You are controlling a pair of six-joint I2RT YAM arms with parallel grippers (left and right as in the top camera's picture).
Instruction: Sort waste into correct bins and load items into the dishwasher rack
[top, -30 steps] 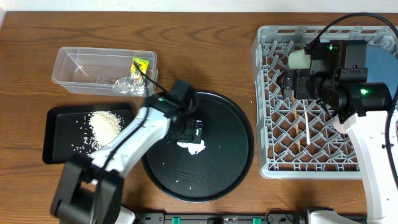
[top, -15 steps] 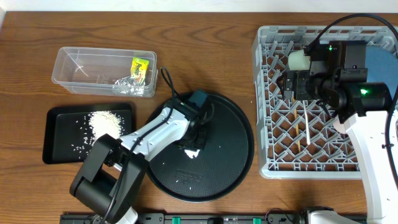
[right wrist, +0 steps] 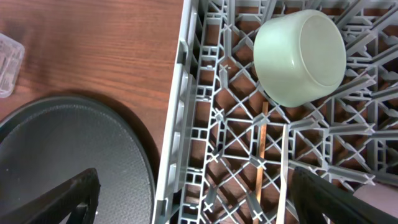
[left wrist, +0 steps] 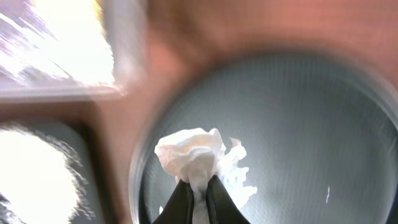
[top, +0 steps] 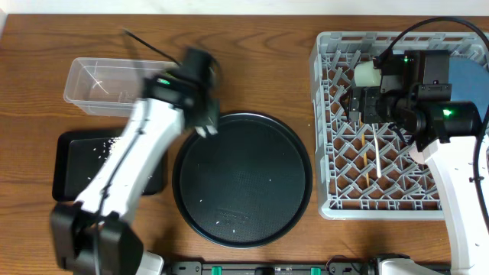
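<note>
Left jaws pinch the crumpled white tissue by its lower edge only, so a fast swing toward the clear tub could shake it loose, while right jaws stand wide.

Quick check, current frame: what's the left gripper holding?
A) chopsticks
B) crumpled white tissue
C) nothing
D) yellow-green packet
B: the left wrist view shows the crumpled white tissue pinched at the tip of the left gripper, jaws shut on it, with the round black tray below.
</note>
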